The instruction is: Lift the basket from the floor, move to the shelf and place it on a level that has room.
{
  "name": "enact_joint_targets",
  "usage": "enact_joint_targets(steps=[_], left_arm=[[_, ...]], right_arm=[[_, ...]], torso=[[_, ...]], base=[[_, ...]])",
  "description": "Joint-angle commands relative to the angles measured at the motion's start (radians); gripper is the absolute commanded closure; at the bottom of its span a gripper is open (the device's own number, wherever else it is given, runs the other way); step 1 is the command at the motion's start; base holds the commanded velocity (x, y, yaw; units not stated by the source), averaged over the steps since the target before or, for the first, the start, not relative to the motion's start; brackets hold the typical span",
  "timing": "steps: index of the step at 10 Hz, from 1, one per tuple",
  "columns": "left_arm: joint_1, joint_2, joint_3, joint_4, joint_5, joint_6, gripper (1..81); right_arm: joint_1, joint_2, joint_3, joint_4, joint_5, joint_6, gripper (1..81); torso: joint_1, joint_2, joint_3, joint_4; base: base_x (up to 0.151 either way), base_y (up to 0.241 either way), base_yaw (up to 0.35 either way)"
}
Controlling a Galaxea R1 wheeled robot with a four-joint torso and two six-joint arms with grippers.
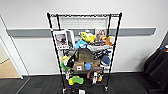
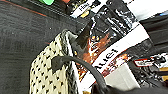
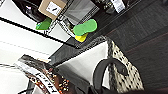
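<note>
The shelf [image 1: 83, 50] stands against the white wall straight ahead. Its top level [image 1: 83, 15] is a bare wire grid, and the lower tiers are crowded with toys and boxes. The cream chequered basket [image 2: 47, 72] shows close up in the left wrist view, over the dark floor [image 2: 20, 37]. Its black loop handle [image 2: 75, 62] is pulled taut into my left gripper [image 2: 102, 88]. In the right wrist view the basket [image 3: 125, 67] hangs near the rack's foot, and its other handle [image 3: 105, 65] runs into my right gripper [image 3: 96, 90]. A glossy printed package [image 2: 107, 50] lies in the basket.
Green and yellow toys [image 3: 85, 27] and a cardboard box [image 3: 51, 7] sit on the rack's lowest tiers. A dark draped object [image 1: 157, 65] stands at the right. At the left, a doorway opens onto tan wooden flooring [image 1: 7, 70]. Dark carpet [image 1: 130, 85] lies before the rack.
</note>
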Motion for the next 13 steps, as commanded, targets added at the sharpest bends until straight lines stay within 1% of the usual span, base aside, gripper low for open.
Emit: enact_joint_targets(steps=[1,4,7,8,9,10,13], left_arm=[[-0.159,-0.051,0.106,-0.019,-0.010,0.011,81.1],[-0.159,-0.062,0.177,-0.017,-0.012,0.011,81.1],[-0.143,-0.019,0.180,-0.009,-0.012,0.021,81.1],[-0.140,-0.019,0.188,-0.009,-0.026,0.021,81.1],[-0.139,-0.019,0.195,-0.011,-0.054,0.022,81.1],[-0.139,-0.016,0.202,-0.009,-0.061,0.022,81.1],[-0.139,-0.034,0.221,-0.009,-0.062,0.022,81.1]], right_arm=[[0.107,-0.068,0.135,-0.027,0.008,-0.001,81.1],[0.106,-0.101,0.201,-0.030,0.017,-0.001,81.1],[0.125,-0.139,0.256,-0.029,0.029,0.003,81.1],[0.136,-0.157,0.276,-0.024,0.029,0.003,81.1],[0.148,-0.173,0.299,-0.021,0.029,0.005,81.1],[0.162,-0.183,0.319,-0.018,0.029,0.005,81.1],[0.183,-0.190,0.350,-0.018,0.029,0.020,81.1]], torso=[[-0.062,0.096,0.000,0.000],[-0.129,0.199,0.000,0.000],[-0.196,0.302,0.000,0.000],[-0.217,0.336,0.000,0.000],[-0.240,0.371,0.000,0.000],[-0.262,0.405,0.054,0.000],[-0.316,0.493,0.088,0.000]], base=[[0.000,0.000,0.000],[0.000,0.000,0.000],[0.000,0.000,0.000],[0.000,0.000,0.000],[0.000,0.000,0.000],[0.000,0.000,0.000],[0.000,0.000,0.000]])
